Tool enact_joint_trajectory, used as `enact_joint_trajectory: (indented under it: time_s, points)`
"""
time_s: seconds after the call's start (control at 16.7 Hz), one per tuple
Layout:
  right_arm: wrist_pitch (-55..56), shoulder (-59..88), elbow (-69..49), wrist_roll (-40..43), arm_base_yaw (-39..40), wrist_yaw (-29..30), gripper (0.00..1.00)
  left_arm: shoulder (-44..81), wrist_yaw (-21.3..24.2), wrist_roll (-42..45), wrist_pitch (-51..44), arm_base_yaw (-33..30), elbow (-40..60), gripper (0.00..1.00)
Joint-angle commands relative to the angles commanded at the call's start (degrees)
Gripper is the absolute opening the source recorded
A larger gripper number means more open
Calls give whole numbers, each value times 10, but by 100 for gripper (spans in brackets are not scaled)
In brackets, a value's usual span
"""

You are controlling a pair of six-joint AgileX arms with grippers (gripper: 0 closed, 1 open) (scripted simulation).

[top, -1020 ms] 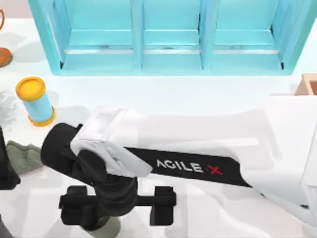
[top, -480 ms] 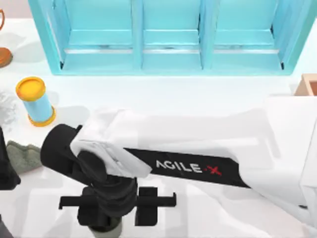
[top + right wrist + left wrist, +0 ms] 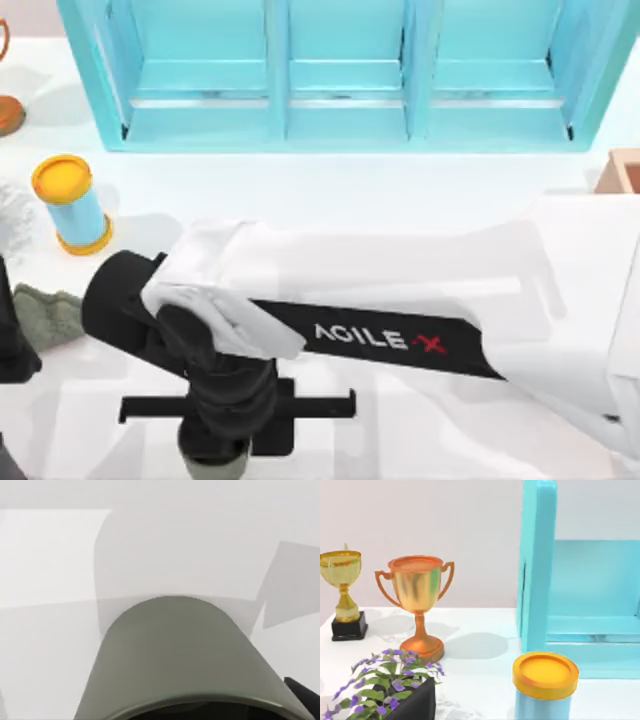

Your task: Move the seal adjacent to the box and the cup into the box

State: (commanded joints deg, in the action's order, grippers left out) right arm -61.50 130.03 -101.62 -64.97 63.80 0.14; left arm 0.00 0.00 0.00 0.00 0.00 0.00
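The cup [image 3: 214, 466], olive-green and cylindrical, stands near the table's front edge, left of centre. It is mostly covered by my right gripper [image 3: 240, 424], which reaches down over it, shut on it. In the right wrist view the cup's wall [image 3: 175, 650] sits very close, with one black fingertip [image 3: 302, 689] beside it. A tan corner of the box [image 3: 622, 170] shows at the right edge of the table. The seal is out of view. A dark part of my left arm [image 3: 12, 330] stays parked at the left edge.
The large turquoise shelf unit [image 3: 340, 70] spans the back of the table. A light-blue cylinder with yellow ends [image 3: 72, 205] stands at the left. Beyond it are a copper trophy [image 3: 417, 605], a gold trophy [image 3: 342, 595] and a purple-flowered plant [image 3: 390, 690].
The right gripper's fingers have drawn together from a wide spread until they close on the cup. The arm itself has hardly moved.
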Motion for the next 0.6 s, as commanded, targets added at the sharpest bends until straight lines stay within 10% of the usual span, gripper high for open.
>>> enact_joint_trajectory:
  time_s: [0.6]
  points:
    - [-32, -69, 38, 20, -25, 0, 0, 0, 0, 0, 0, 0, 0, 100]
